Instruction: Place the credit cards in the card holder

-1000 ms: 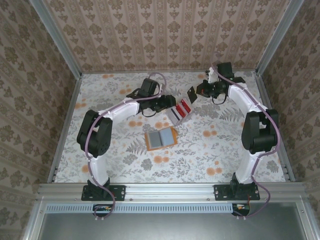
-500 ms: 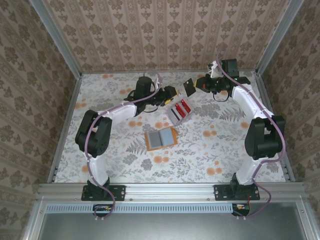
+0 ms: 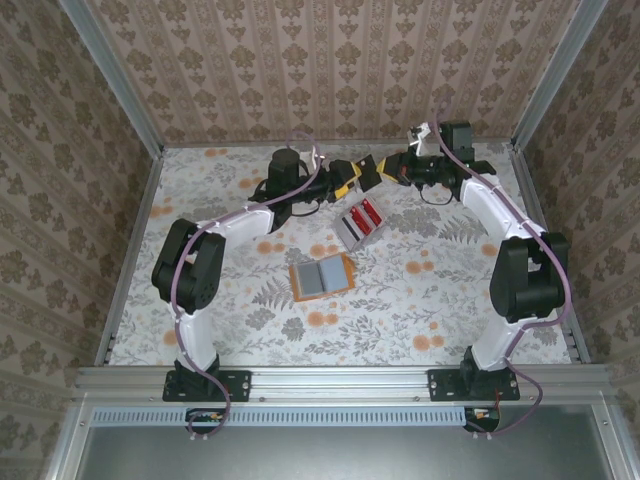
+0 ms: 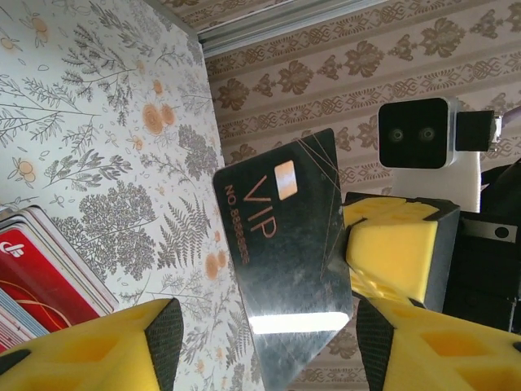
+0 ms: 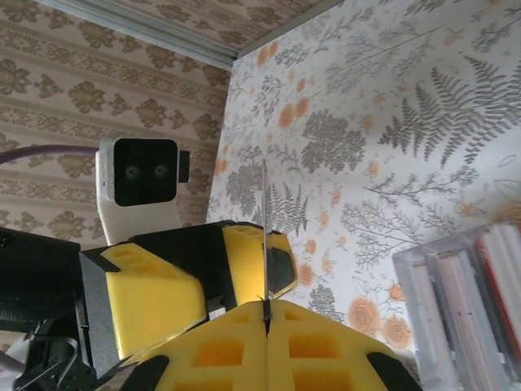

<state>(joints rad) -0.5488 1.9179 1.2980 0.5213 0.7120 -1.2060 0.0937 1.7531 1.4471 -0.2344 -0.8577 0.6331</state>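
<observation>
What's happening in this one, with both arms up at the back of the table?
A mid-air handover. The right gripper is shut on a dark VIP card, holding it between the open fingers of the left gripper. The card holder lies open on the table; red cards sit in a grey stand nearby.

The card holder (image 3: pixel 322 276) lies open and flat near the middle of the table, orange-tan at its edges with the grey lining facing up. Just beyond it and a little to the right, several red cards (image 3: pixel 368 215) with pale marks stand on edge, packed side by side in a pale grey stand (image 3: pixel 349 229). A glossy dark card (image 4: pixel 285 261) with copper "VIP" lettering and a chip hangs above the far side of the table, one edge pinched in the right gripper (image 5: pixel 266 309).
</observation>
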